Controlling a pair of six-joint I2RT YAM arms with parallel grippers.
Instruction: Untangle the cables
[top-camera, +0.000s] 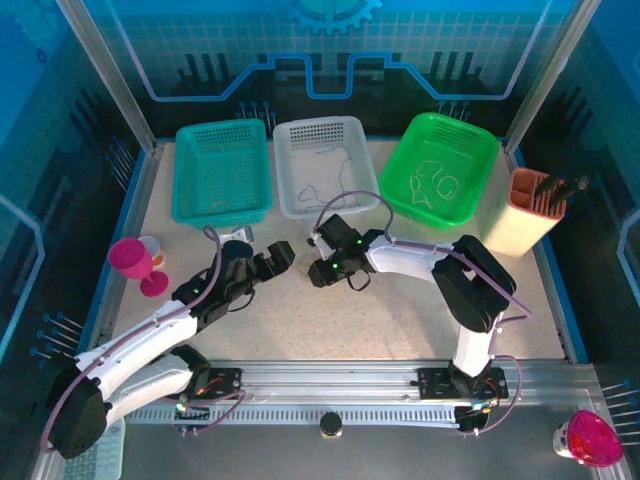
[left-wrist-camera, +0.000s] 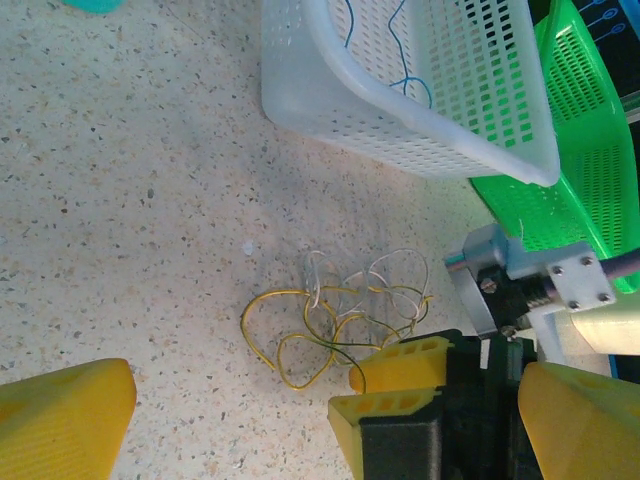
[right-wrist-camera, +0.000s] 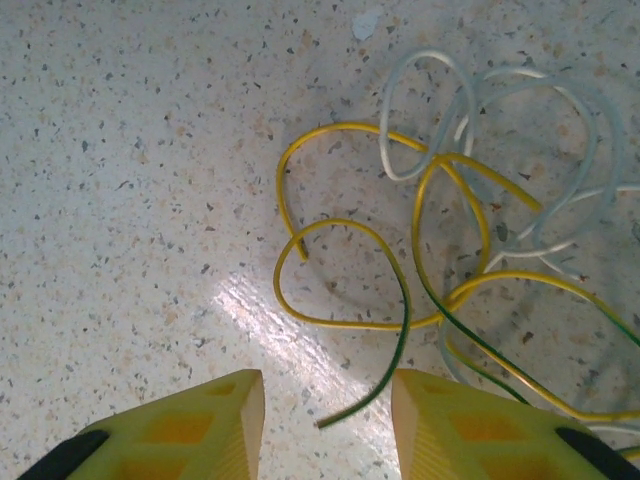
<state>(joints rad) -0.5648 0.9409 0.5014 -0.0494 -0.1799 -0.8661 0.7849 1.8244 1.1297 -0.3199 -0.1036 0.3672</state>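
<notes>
**Risk: one loose end hauls the whole knot**

The cables (left-wrist-camera: 340, 320) sit as one small tangle about mid-worktop, near the white basket (left-wrist-camera: 400, 140) but clear of it. The yellow-green wire (right-wrist-camera: 350, 325) is looped through the whitish wire (right-wrist-camera: 428, 56).

The right gripper (right-wrist-camera: 325, 392) is part-spread and pinching nothing, with the wire's free end lying in the gap. The left gripper (top-camera: 276, 260) is spread wide, just beside.

Likely trouble:
- The thin end could slip off the pads on closing.
- With nothing pinning the whitish loops, a pull could drag everything and tighten the crossings.
</notes>
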